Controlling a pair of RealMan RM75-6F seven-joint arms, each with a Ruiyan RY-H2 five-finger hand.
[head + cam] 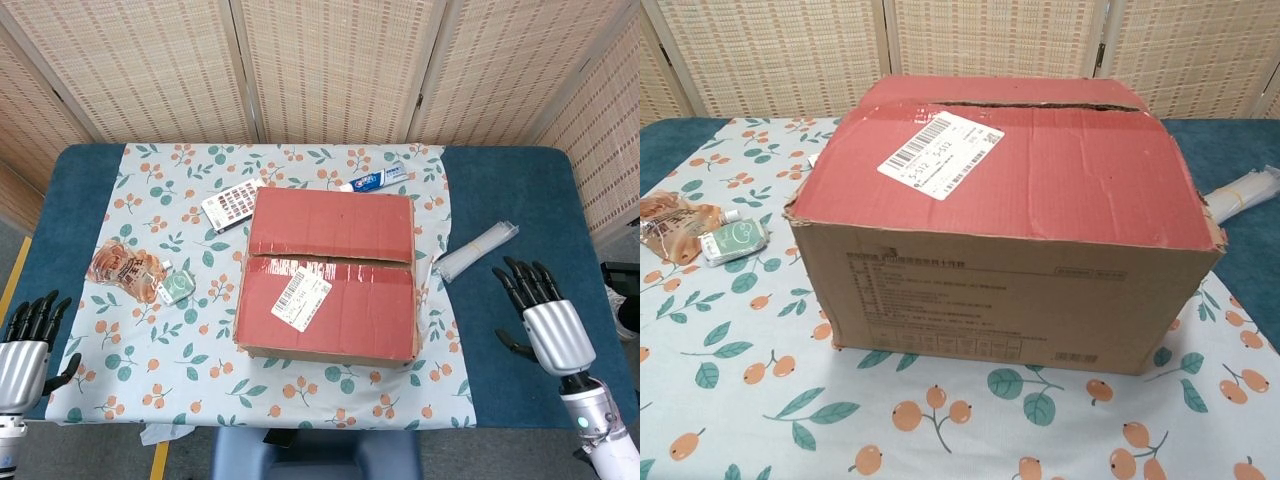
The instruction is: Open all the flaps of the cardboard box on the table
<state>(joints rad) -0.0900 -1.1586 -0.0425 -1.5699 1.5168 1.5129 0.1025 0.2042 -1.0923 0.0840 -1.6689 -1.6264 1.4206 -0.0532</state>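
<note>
I see the red-topped brown cardboard box closed on the worktop. My left robot hand and right robot hand are spread wide, holding nothing.

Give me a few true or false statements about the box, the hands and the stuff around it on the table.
1. The cardboard box has both top flaps shut. True.
2. The right hand is gripping a flap. False: it hovers open over the blue table, apart from the box.
3. A toothpaste tube lies behind the box. True.
4. The shipping label is on the far flap. False: it sits on the near flap.
5. The left hand holds the snack packet. False: it holds nothing, fingers apart, at the table's near left corner.
</note>
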